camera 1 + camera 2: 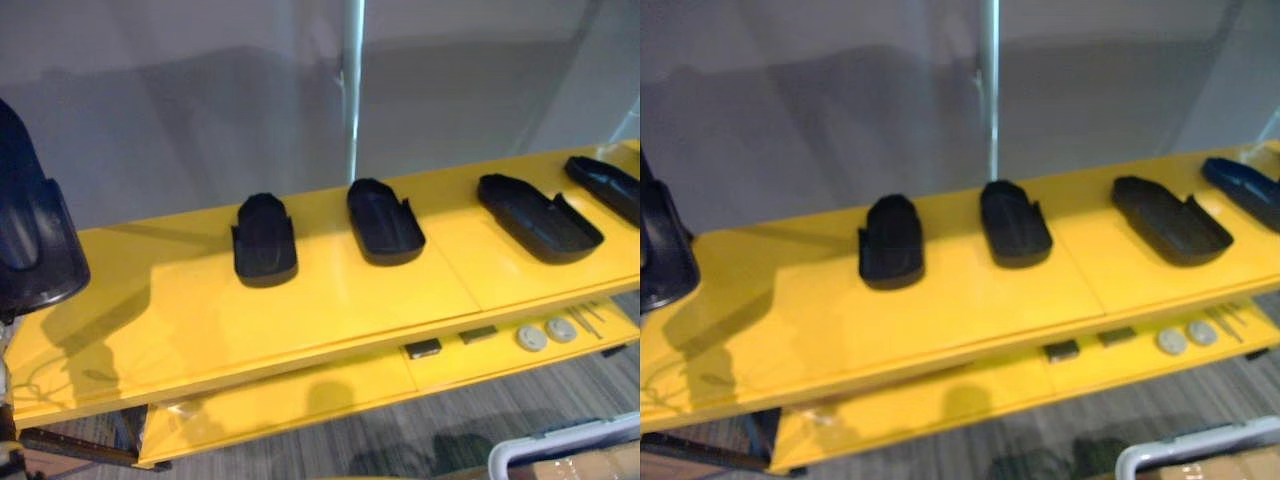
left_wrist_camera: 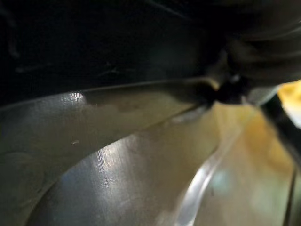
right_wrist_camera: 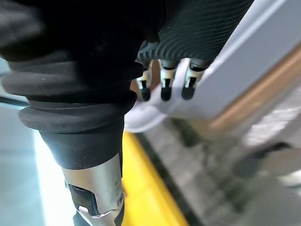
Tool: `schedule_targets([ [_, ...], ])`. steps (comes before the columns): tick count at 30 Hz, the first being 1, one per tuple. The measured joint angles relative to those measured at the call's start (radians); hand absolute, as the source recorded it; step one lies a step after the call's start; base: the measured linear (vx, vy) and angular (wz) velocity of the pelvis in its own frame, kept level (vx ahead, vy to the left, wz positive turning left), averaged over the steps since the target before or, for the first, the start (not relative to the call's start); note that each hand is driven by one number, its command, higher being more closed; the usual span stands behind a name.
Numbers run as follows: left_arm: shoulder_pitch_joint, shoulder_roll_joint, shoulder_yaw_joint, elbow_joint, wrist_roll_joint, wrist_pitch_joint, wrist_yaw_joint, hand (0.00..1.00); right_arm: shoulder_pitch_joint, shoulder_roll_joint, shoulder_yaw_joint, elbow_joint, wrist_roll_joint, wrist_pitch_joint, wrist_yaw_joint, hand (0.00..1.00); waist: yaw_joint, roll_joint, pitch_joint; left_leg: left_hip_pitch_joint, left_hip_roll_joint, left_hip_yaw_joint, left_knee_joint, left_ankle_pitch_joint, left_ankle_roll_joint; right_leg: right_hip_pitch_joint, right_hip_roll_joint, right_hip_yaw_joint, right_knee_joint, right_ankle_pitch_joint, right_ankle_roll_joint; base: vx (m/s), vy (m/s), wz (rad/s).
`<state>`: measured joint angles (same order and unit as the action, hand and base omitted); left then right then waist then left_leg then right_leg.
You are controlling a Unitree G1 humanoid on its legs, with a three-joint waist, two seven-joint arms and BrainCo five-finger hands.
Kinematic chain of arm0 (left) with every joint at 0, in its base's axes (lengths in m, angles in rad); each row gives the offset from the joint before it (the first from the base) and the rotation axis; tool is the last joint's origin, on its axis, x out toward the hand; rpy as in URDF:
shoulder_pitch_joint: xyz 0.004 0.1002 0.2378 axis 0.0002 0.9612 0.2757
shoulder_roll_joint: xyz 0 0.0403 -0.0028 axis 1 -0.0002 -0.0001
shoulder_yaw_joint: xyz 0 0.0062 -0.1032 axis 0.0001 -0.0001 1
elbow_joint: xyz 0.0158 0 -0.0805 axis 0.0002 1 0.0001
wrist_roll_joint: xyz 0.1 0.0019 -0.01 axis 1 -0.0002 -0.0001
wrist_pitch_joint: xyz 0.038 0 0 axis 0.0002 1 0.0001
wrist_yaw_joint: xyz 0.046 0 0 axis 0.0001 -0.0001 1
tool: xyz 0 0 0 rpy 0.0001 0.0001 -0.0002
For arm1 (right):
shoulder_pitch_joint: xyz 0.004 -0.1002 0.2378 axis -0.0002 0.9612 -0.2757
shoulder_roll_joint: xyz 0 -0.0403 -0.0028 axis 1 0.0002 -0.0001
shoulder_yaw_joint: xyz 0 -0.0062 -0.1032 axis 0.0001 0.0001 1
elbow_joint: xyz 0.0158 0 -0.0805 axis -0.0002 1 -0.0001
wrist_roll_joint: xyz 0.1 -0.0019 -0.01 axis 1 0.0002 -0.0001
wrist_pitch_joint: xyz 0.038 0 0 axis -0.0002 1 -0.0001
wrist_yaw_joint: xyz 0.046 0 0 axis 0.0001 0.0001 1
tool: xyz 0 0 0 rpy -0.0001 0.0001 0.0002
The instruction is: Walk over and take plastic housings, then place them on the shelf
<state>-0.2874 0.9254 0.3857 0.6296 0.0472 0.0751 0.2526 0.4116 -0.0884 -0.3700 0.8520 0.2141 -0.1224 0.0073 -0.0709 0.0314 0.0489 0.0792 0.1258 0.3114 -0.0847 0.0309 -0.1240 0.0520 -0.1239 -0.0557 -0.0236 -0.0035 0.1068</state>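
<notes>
Holding pattern at the shelf: a fifth plastic housing (image 1: 35,240) hangs at 9 o'clock in the head views, clear above the left end of the yellow shelf (image 1: 300,310) and not touching it. The left wrist view has its glossy dark wall right against the lens, so it looks carried on the left hand (image 2: 256,56). Can't tell how the fingers sit on it; they're hidden. Right hand (image 3: 162,84) is idle, fingers hanging slack with nothing in them. Four housings already lie flat on the top tier, spaced apart in a row: one at 11 o'clock of centre (image 1: 265,240), one at 12 (image 1: 385,222), one at 2 (image 1: 538,217), and the last (image 1: 605,185) at 3, by the frame edge. The bare stretch at 9 o'clock, under the carried part, is probably the next slot, which would explain the high, left-side carry. On the lower tier at 4 o'clock are two small dark blocks (image 1: 423,348) and two pale discs (image 1: 532,338). No legible print or labels on any part or on the shelf.
</notes>
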Motion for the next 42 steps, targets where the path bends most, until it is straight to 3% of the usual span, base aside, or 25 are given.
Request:
schedule_targets([
  [4, -0.073, 0.017, -0.058, 0.089, 0.002, 0.013, -0.107, 1.00, -0.015, 0.000, -0.001, 0.064, 0.046, 0.025, 0.020, 0.00, -0.001, 0.004, 0.010, -0.004, -0.006, -0.001, 0.004, 0.000, 0.000, -0.004, -0.005, 0.001, 0.000, 0.000, 0.000, 0.02, 0.015, 0.01],
  [9, -0.139, 0.018, -0.102, 0.144, 0.023, 0.029, -0.189, 1.00, -0.044, -0.015, -0.020, 0.082, 0.048, 0.040, 0.038, 0.00, -0.008, 0.028, 0.067, 0.004, -0.004, 0.005, 0.004, 0.000, 0.000, -0.014, -0.002, 0.008, 0.018, -0.002, -0.004, -0.02, 0.004, -0.06],
  [14, -0.173, 0.018, -0.156, 0.170, 0.055, 0.039, -0.265, 1.00, -0.065, -0.022, -0.051, 0.100, 0.048, 0.040, 0.039, 0.00, -0.030, 0.035, 0.096, 0.006, -0.001, 0.019, 0.004, 0.002, 0.003, -0.025, 0.002, 0.023, 0.029, -0.003, -0.005, -0.02, 0.003, -0.09],
  [20, -0.184, 0.017, -0.214, 0.190, 0.139, 0.107, -0.344, 1.00, -0.066, -0.019, -0.060, 0.102, 0.046, 0.040, 0.039, 0.00, -0.053, 0.034, 0.100, 0.005, -0.001, 0.028, 0.004, 0.002, 0.003, -0.032, 0.002, 0.031, 0.031, -0.003, -0.005, 0.00, 0.001, -0.04],
  [31, -0.184, -0.004, -0.243, 0.247, 0.167, 0.214, -0.314, 1.00, -0.074, -0.018, -0.060, 0.097, 0.046, 0.041, 0.037, 0.00, -0.056, 0.029, 0.149, 0.007, 0.001, 0.034, 0.004, 0.001, 0.002, -0.034, 0.004, 0.033, 0.034, -0.003, -0.005, 0.00, 0.000, 0.00],
  [35, -0.184, -0.036, -0.242, 0.253, 0.166, 0.226, -0.275, 1.00, -0.075, -0.017, -0.060, 0.093, 0.046, 0.041, 0.038, 0.00, -0.055, 0.029, 0.157, 0.005, 0.002, 0.034, 0.004, 0.001, 0.002, -0.035, 0.004, 0.033, 0.034, -0.003, -0.005, 0.00, 0.000, 0.00],
  [39, -0.185, -0.051, -0.237, 0.248, 0.148, 0.231, -0.253, 1.00, -0.084, -0.012, -0.058, 0.059, 0.047, 0.041, 0.037, 0.00, -0.057, 0.023, 0.202, -0.032, 0.003, 0.035, 0.025, -0.001, 0.005, -0.073, 0.003, 0.036, 0.053, -0.004, -0.006, -0.03, 0.002, 0.00],
  [40, -0.186, -0.052, -0.231, 0.246, 0.148, 0.234, -0.253, 0.00, -0.084, -0.012, -0.058, 0.058, 0.048, 0.040, 0.036, 0.00, -0.057, 0.022, 0.211, -0.033, 0.004, 0.035, 0.025, -0.001, 0.005, -0.073, 0.003, 0.036, 0.054, -0.004, -0.006, 0.00, 0.000, 0.00],
  [42, -0.186, -0.052, -0.230, 0.246, 0.148, 0.235, -0.251, 0.00, -0.084, -0.010, -0.057, 0.057, 0.048, 0.040, 0.036, 0.00, -0.056, 0.021, 0.214, -0.033, 0.004, 0.035, 0.026, -0.001, 0.005, -0.073, 0.003, 0.036, 0.054, -0.004, -0.006, 0.00, 0.000, 0.00],
])
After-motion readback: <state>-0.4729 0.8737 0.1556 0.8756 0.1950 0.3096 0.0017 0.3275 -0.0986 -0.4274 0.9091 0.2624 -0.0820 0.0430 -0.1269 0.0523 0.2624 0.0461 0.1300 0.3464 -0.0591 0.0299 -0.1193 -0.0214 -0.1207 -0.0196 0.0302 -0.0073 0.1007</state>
